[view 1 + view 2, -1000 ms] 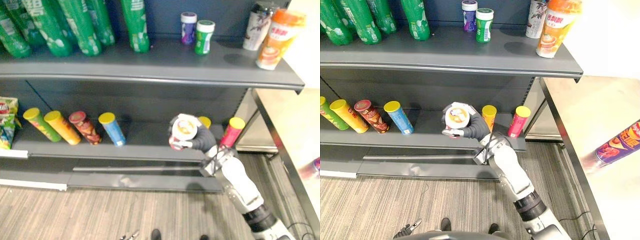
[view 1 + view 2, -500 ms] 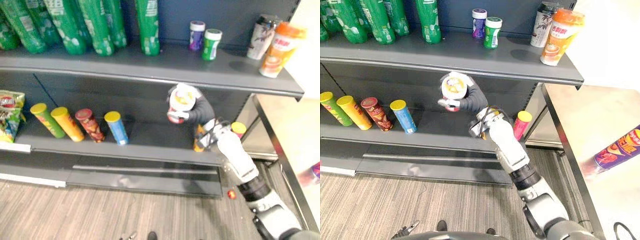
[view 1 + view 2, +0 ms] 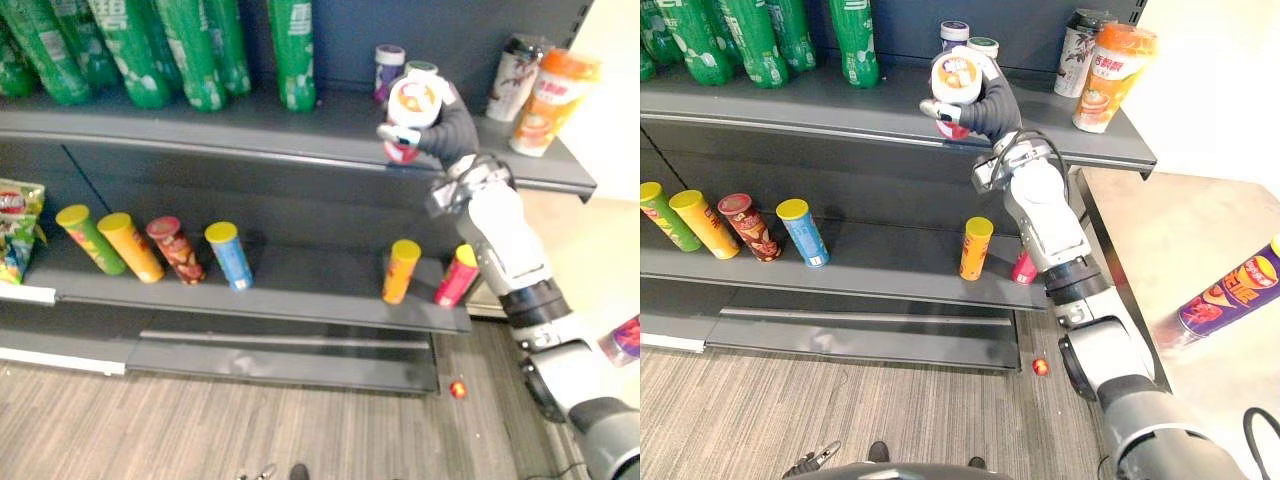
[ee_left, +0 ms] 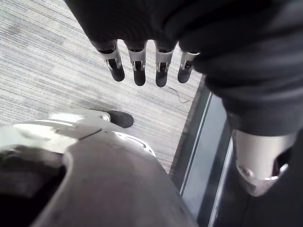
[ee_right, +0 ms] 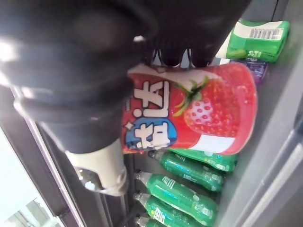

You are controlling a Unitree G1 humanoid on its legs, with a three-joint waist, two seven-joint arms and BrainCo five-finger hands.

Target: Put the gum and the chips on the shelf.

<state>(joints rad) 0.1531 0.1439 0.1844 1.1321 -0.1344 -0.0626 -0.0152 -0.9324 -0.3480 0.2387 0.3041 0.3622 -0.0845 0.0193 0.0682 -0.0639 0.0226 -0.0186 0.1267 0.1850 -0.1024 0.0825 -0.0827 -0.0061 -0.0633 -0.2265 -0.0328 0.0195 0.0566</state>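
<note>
My right hand [image 3: 452,126] is shut on a red strawberry-print gum tub [image 3: 409,108] with a white lid, seen up close in the right wrist view [image 5: 203,111]. It holds the tub tilted over the front edge of the top shelf [image 3: 200,125], just in front of a purple gum jar [image 3: 954,33] and a green gum jar [image 3: 983,46]. A purple chips can [image 3: 1230,298] stands on the table at the right. My left hand [image 4: 138,66] hangs over the floor with straight fingers and holds nothing.
Green bottles [image 3: 150,50] fill the top shelf's left part; two drink cups [image 3: 550,90] stand at its right end. The lower shelf [image 3: 300,285] carries several chips cans, with an orange can [image 3: 400,270] and a pink can [image 3: 455,277] below my arm. A small red thing [image 3: 458,389] lies on the floor.
My right hand has lifted the gum tub from in front of the lower shelf up and rightward to the top shelf's edge. The camera shifted slightly.
</note>
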